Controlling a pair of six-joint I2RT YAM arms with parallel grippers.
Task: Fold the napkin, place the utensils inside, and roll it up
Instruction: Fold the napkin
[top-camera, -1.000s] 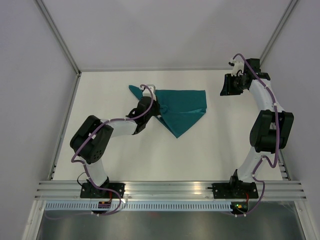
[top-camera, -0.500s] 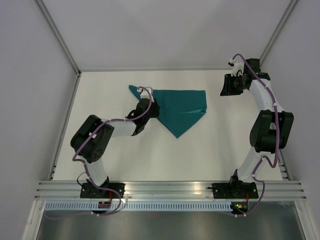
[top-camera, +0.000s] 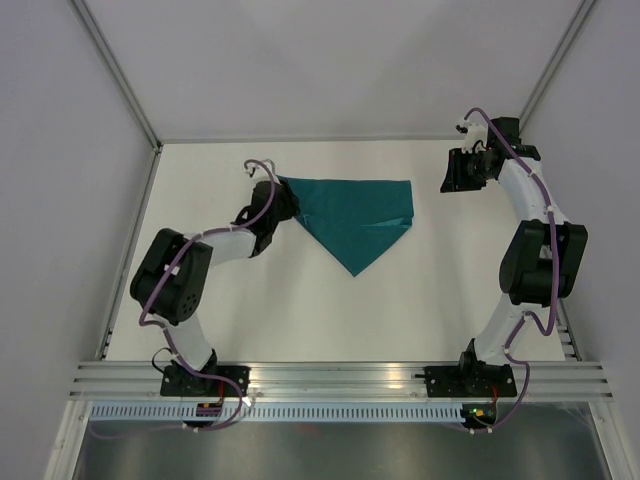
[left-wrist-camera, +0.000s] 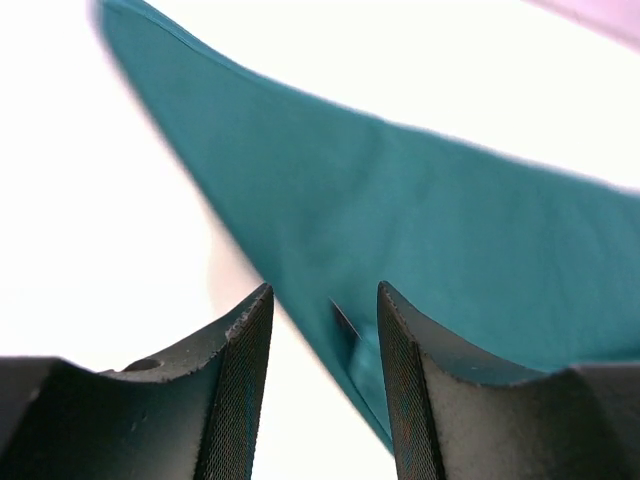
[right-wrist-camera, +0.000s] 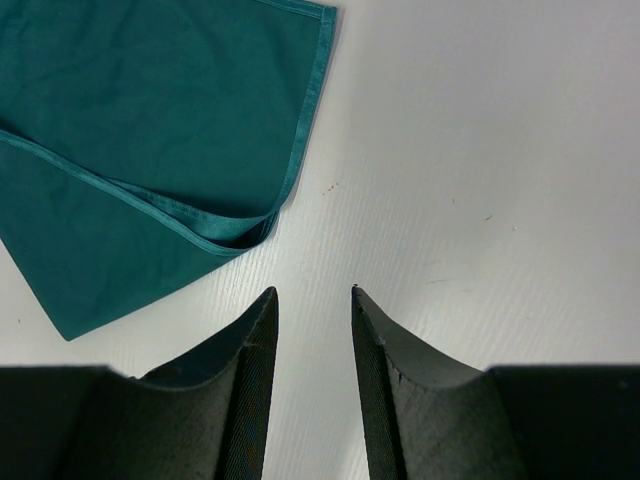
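lying flat on the table (top-camera: 420, 290) as a folded triangle, the napkin (top-camera: 355, 215) points its tip toward the arms. the left claw (left-wrist-camera: 320, 300) sits at its left corner, jaws apart, gripping nothing. the right claw (right-wrist-camera: 313, 295) hovers just off the right corner, also apart and empty. no knife shows. the left claw should lift straight clear so it does not drag the corner.

Bright, washed-out light; blurred close-up
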